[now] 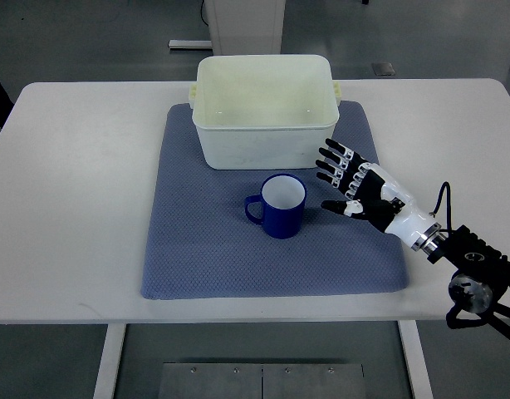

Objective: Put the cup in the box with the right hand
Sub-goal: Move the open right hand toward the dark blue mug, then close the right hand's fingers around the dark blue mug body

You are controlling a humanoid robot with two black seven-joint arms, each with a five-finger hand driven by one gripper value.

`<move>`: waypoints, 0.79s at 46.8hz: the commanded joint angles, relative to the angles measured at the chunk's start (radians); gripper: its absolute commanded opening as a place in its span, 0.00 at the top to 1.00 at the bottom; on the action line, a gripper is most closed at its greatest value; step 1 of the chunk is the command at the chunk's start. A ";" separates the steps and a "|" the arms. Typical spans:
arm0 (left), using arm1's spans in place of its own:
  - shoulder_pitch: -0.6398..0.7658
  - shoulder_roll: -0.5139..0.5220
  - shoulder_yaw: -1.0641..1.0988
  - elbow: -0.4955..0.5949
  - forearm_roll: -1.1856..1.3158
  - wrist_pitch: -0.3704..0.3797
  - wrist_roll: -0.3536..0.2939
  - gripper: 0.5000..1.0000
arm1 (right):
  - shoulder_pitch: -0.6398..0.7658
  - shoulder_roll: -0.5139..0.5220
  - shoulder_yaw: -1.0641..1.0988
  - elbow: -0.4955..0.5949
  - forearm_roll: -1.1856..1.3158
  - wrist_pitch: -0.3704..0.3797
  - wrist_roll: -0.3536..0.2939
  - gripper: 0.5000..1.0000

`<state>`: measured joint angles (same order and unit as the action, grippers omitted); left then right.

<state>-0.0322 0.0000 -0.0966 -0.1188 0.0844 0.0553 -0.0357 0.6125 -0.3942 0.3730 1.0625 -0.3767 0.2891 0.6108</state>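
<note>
A blue cup point(278, 208) with a white inside stands upright on the blue mat point(197, 249), its handle pointing left. Behind it, at the mat's far edge, sits the white plastic box point(264, 150), which holds nothing. My right hand point(336, 179) reaches in from the lower right and hovers just right of the cup, apart from it. Its fingers point(334, 162) are spread and the thumb points toward the cup; it holds nothing. The left arm does not show.
The mat lies on a white table point(80, 191). A white pedestal point(245, 21) stands beyond the table's far edge. The table's near edge runs just below the mat.
</note>
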 commanded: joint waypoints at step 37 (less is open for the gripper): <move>0.000 0.000 0.000 0.001 0.000 0.000 0.000 0.00 | 0.001 0.126 -0.011 -0.032 -0.088 -0.151 0.000 0.02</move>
<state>-0.0322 0.0000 -0.0966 -0.1187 0.0843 0.0550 -0.0357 0.6136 -0.2744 0.3621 1.0309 -0.4588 0.1451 0.6108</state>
